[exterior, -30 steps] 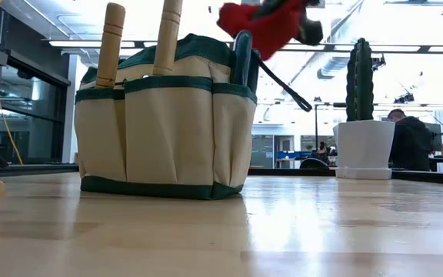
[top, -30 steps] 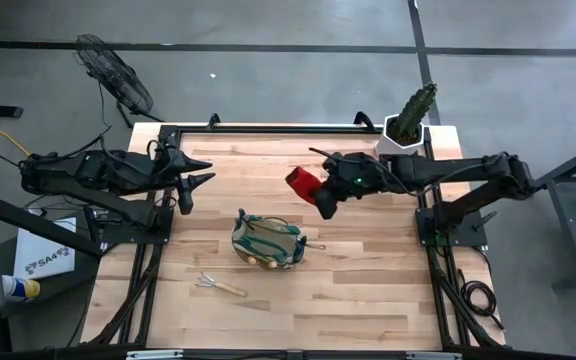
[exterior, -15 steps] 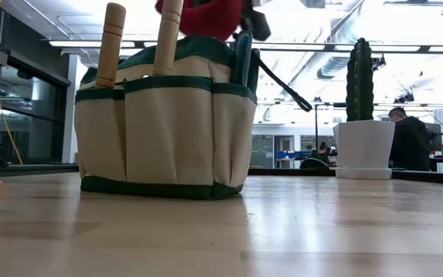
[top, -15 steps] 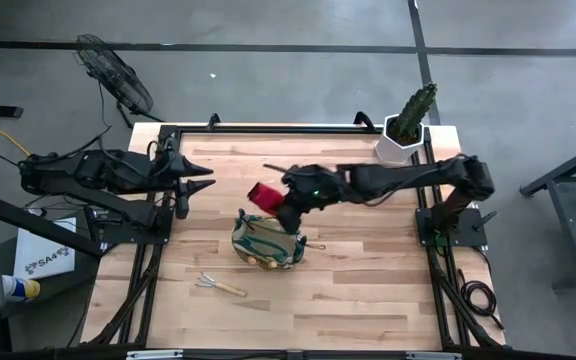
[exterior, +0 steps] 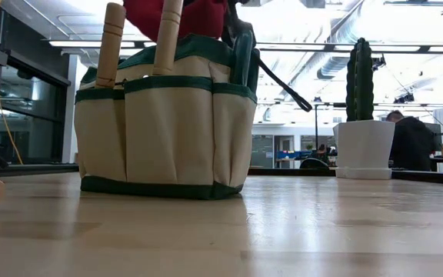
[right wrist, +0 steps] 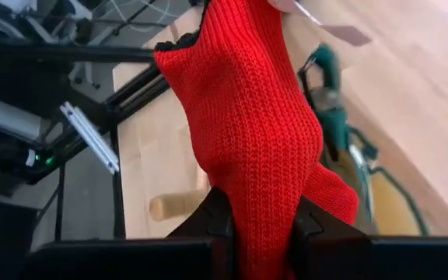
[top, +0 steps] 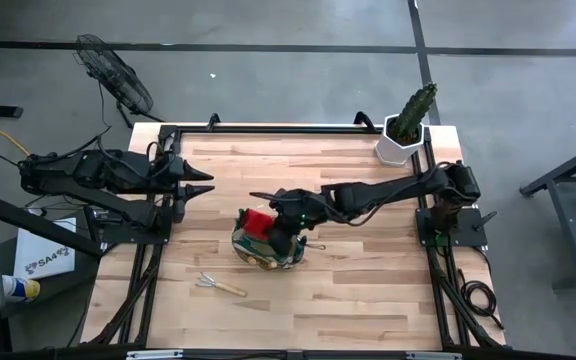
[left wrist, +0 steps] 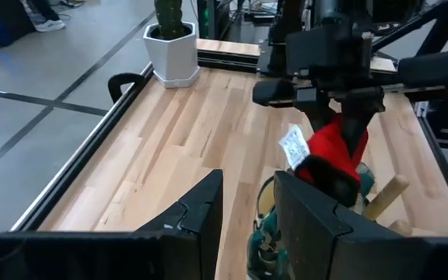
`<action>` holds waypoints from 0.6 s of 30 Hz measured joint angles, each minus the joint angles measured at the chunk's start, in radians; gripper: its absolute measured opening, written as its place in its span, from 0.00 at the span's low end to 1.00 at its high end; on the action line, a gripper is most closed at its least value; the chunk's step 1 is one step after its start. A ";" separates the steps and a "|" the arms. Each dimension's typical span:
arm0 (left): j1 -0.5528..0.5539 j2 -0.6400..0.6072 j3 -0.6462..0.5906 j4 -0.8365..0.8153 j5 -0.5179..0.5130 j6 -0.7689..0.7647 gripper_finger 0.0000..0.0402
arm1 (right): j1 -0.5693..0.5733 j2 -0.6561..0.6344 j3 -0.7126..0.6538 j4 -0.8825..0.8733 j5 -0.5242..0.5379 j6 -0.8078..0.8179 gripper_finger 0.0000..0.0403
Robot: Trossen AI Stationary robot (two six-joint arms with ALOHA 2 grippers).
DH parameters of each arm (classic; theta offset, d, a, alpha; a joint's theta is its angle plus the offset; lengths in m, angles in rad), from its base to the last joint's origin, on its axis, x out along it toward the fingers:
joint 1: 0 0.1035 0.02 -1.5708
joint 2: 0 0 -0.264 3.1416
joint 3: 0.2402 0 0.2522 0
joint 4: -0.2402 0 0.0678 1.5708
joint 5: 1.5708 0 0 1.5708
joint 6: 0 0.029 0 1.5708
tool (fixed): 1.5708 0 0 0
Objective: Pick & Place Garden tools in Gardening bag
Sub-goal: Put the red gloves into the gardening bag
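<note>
Over the gardening bag [top: 266, 246], right gripper [top: 280, 236] pinching the red glove [top: 258, 222], left gripper [top: 204, 182] waiting at table edge, fingers spread.

Bright overhead glare, soft shadows

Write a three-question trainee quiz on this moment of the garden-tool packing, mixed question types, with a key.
1. True or false: the right gripper holds the red glove over the gardening bag.
2. Which tool lies on the table outside the bag?
A. the hand rake
B. a watering can
C. a hose nozzle
3. Fill in: the left gripper waits near the table's ____ edge in the high view.

Key: 1 true; 2 A; 3 left.
</note>
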 joint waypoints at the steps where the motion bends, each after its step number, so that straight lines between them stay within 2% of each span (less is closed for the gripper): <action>1: 0.000 0.000 0.000 0.000 0.005 0.000 0.28 | 0.005 0.005 0.000 0.005 -0.001 0.000 0.08; 12: 0.000 0.000 0.000 0.001 0.019 0.000 0.28 | 0.023 0.083 0.000 -0.003 -0.012 0.056 0.08; 18: 0.000 0.000 0.000 0.001 0.019 0.000 0.28 | 0.021 0.100 0.000 -0.045 -0.012 0.032 0.08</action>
